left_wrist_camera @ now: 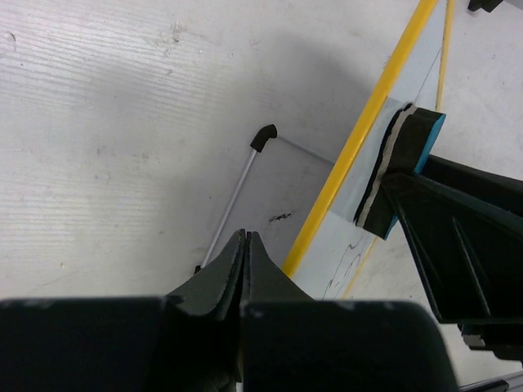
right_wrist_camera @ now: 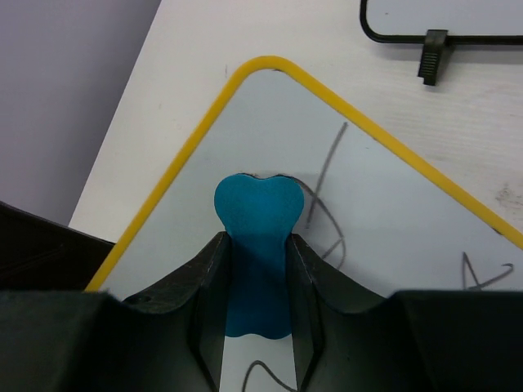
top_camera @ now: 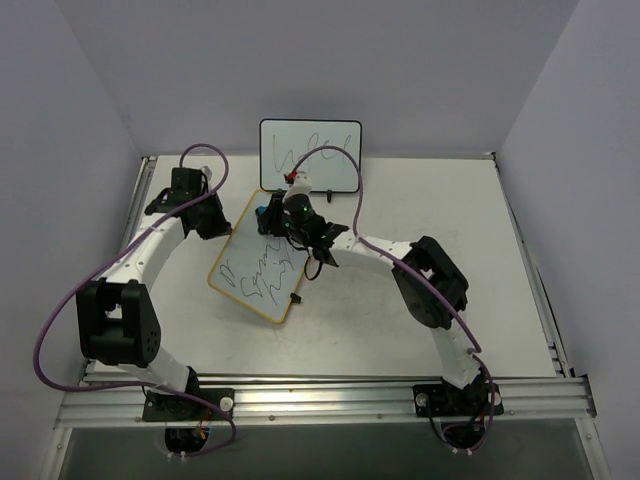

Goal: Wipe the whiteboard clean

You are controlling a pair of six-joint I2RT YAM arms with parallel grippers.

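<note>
The right gripper (right_wrist_camera: 255,245) is clenched on a blue foam eraser with a heart-shaped end (right_wrist_camera: 257,204). The eraser rests at the far corner of the yellow-framed white rectangular whiteboard (top_camera: 250,272), which is tilted up off the white table (top_camera: 450,260). From the pad, the dark scribbles (top_camera: 262,280) run back under the wrist and off to its right, so I'd say the wipe must drag nearward along the board's length. The left gripper (left_wrist_camera: 245,241), clamped on nothing, sits just outside the board's left edge
</note>
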